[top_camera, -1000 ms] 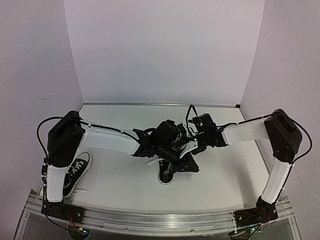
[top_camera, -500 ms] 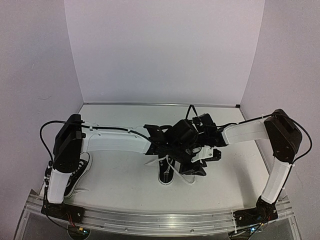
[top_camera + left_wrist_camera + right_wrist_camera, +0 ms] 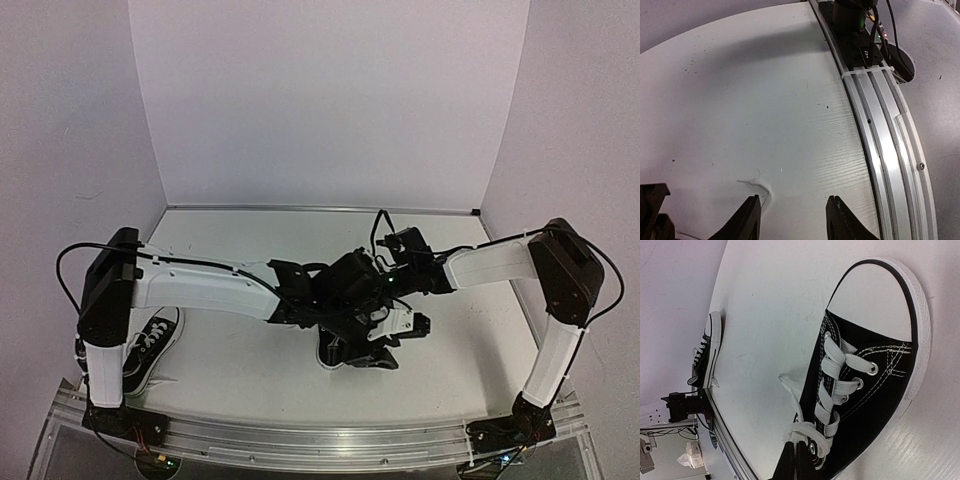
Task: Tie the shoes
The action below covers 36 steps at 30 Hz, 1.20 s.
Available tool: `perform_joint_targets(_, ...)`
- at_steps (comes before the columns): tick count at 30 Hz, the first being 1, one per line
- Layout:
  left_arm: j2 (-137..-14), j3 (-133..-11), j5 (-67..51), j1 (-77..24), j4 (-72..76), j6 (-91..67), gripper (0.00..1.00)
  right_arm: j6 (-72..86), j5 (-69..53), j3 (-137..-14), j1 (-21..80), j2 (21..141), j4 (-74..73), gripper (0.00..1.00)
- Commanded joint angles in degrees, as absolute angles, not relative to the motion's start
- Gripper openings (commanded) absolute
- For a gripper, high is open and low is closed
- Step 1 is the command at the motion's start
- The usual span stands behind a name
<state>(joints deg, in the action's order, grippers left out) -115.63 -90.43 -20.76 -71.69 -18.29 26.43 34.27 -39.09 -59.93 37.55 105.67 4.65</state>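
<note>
One black shoe with a white toe cap lies at the table's middle, mostly hidden under both arms. In the right wrist view the shoe fills much of the frame's right half. My right gripper is shut on a loop of its white lace at the top eyelets. My left gripper is open and empty, low over bare table, with a loose lace end just beside its left finger. From above, the left gripper reaches across the shoe. The second shoe lies at the near left, untouched.
The aluminium rail along the table's near edge runs close by on the left gripper's right. The right arm's base stands on it. The second shoe shows far off in the right wrist view. White walls close the back and sides.
My left arm has stretched further right and toward the near edge, carrying its gripper across the middle shoe to its right side. The right arm has hardly moved.
</note>
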Motion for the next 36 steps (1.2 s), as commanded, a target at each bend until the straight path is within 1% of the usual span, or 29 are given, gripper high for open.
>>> perform_joint_targets(1, -104.4, -81.4, -19.8, -65.4, -5.8, 14.8, 0.49, 34.2, -40.4, -62.4, 38.8, 104.5, 4.8, 0.06)
perform_joint_targets(3, -100.8, -75.6, -18.9, -62.4, -0.9, 9.9, 0.49, 34.7, -40.4, -62.7, 39.4, 104.5, 4.7, 0.1)
perform_joint_targets(6, -95.9, -68.6, -13.5, -59.4, 5.1, 5.6, 0.51, 35.6, -40.3, -63.1, 40.4, 104.7, 4.7, 0.11)
perform_joint_targets(10, -92.2, -64.2, -3.6, -57.9, 4.8, 3.4, 0.53, 36.8, -39.5, -64.2, 42.1, 105.7, 4.4, 0.12)
perform_joint_targets(14, -90.4, -61.4, 3.8, -56.7, 4.1, 0.2, 0.53, 38.2, -38.5, -65.6, 43.5, 107.3, 4.2, 0.15)
perform_joint_targets(15, -89.7, -60.3, 4.8, -56.4, 4.5, -1.2, 0.54, 38.5, -38.4, -66.0, 44.0, 107.7, 4.2, 0.16)
perform_joint_targets(17, -88.4, -58.6, 6.3, -55.8, 5.4, -2.7, 0.55, 38.9, -38.2, -66.7, 44.6, 108.5, 4.2, 0.24)
perform_joint_targets(19, -87.0, -57.0, 7.4, -55.4, 6.1, -3.5, 0.58, 39.2, -38.1, -67.3, 45.4, 109.2, 4.2, 0.29)
perform_joint_targets(23, -84.4, -54.5, 9.5, -54.4, 6.7, -5.5, 0.63, 39.5, -38.1, -68.1, 46.0, 110.0, 4.2, 0.35)
perform_joint_targets(27, -82.3, -51.9, 8.8, -52.5, 8.1, -8.6, 0.72, 38.9, -39.0, -68.6, 46.2, 109.2, 4.1, 0.43)
perform_joint_targets(29, -82.3, -51.3, 6.3, -51.2, 8.1, -9.5, 0.76, 37.9, -39.0, -68.7, 46.1, 107.1, 3.8, 0.47)
perform_joint_targets(33, -84.3, -52.0, 1.6, -50.8, 6.4, -9.4, 0.78, 33.9, -37.5, -69.7, 45.9, 101.1, 0.2, 0.58)
perform_joint_targets(36, -86.2, -52.3, -5.4, -50.8, 6.7, -8.9, 0.79, 32.1, -36.7, -69.3, 44.5, 96.8, -3.0, 0.65)
